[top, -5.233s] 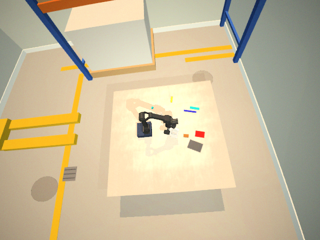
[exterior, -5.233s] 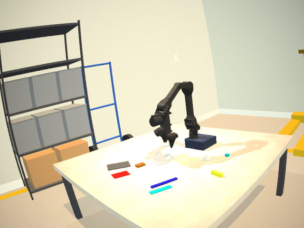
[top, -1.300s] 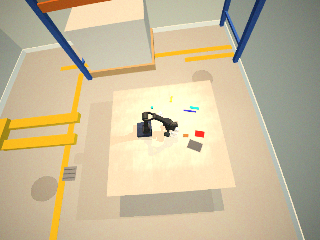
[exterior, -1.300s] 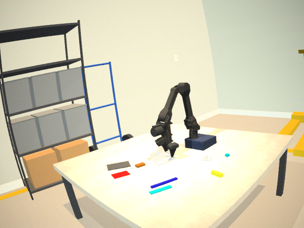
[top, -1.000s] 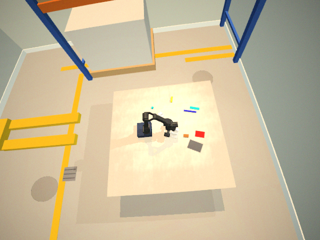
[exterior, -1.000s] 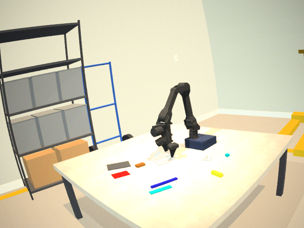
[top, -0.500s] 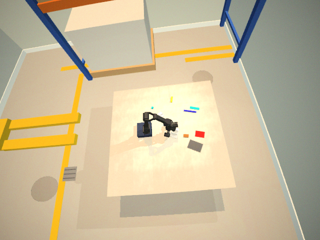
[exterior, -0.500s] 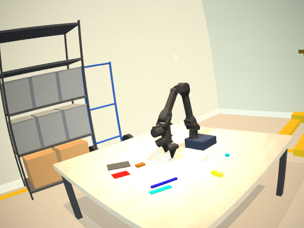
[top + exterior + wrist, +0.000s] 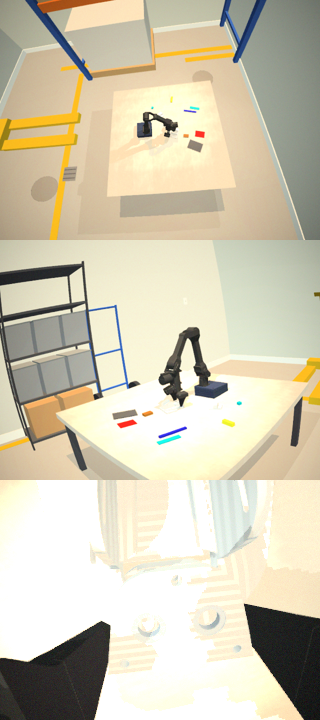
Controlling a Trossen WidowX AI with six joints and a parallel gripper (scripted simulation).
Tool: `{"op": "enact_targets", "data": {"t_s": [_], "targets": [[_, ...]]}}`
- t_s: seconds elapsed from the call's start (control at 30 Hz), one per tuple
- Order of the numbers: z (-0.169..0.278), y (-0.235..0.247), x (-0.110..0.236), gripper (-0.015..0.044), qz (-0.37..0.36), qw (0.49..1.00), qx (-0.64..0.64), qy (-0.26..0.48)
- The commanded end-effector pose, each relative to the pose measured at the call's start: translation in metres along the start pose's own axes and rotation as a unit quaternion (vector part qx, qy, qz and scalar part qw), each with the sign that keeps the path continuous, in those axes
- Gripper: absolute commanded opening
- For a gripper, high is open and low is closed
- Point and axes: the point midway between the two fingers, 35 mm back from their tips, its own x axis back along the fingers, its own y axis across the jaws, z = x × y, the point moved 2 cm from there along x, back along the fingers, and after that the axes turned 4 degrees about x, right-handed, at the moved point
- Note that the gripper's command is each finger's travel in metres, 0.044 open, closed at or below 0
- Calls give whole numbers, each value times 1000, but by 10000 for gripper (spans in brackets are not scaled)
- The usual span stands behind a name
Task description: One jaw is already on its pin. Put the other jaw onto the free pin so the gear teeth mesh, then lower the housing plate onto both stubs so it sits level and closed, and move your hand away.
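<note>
My gripper (image 9: 171, 131) (image 9: 178, 402) (image 9: 177, 617) is low over the pale gripper assembly (image 9: 174, 134) (image 9: 168, 408). It is shut on the pale housing plate (image 9: 227, 642), with a black finger at each side edge. The plate shows two large round holes, with small pale shapes inside them. Whether these are the stubs, and whether the plate sits level, I cannot tell. Beyond the plate, a left jaw (image 9: 109, 522) and a blue-shaded right jaw (image 9: 231, 522) stand apart, partly cut off by the frame. Glare washes out edges; the pins and gear teeth cannot be made out.
A small white piece (image 9: 160, 113) (image 9: 217, 406) lies near the arm's base. An orange block (image 9: 186, 135) (image 9: 147, 413), a red plate (image 9: 199, 134) (image 9: 126, 423) and a grey plate (image 9: 195, 145) (image 9: 124, 414) lie beyond the assembly. Blue, cyan and yellow pieces lie to one side.
</note>
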Motion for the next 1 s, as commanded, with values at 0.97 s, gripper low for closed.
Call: {"op": "enact_targets", "data": {"t_s": [0.97], "targets": [[0,1,-4,351,-2,1000,-1,-1]]}}
